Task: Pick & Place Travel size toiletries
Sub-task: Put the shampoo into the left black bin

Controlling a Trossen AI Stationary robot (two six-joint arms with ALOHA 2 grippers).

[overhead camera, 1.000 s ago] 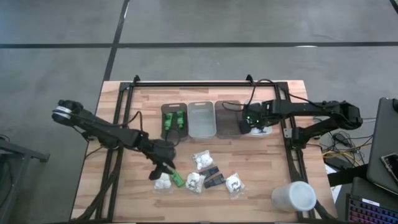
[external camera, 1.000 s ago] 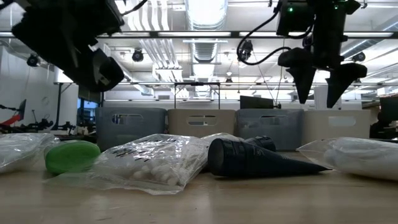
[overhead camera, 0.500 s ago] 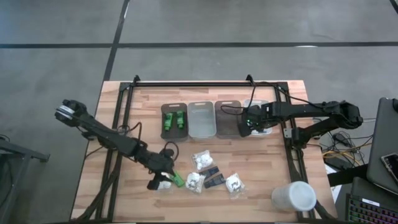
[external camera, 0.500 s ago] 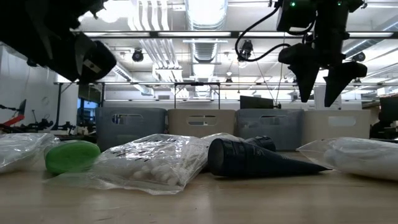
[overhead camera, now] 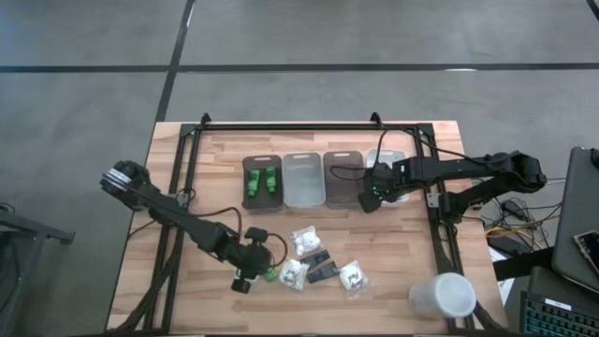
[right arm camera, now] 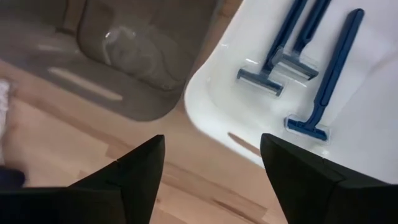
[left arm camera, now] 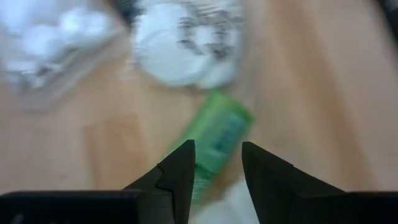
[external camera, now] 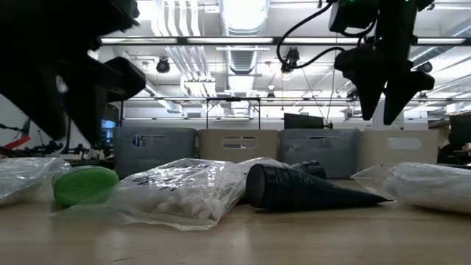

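The light, slick green bottle (left arm camera: 219, 144) at six o'clock was still below the parted, empty left gripper (left arm camera: 215, 163).

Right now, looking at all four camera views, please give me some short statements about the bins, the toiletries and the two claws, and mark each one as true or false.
1. The left claw is above a green bottle on the table. True.
2. The white bin holds blue razors. True.
3. The right claw is holding a razor. False: its fingers are apart with nothing between them, near the edge of the white bin.
4. The leftmost bin holds no items. False: green bottles lie in it.
5. A white cup stands inside one of the bins. False: it is on the table near the front right corner, apart from the bins.
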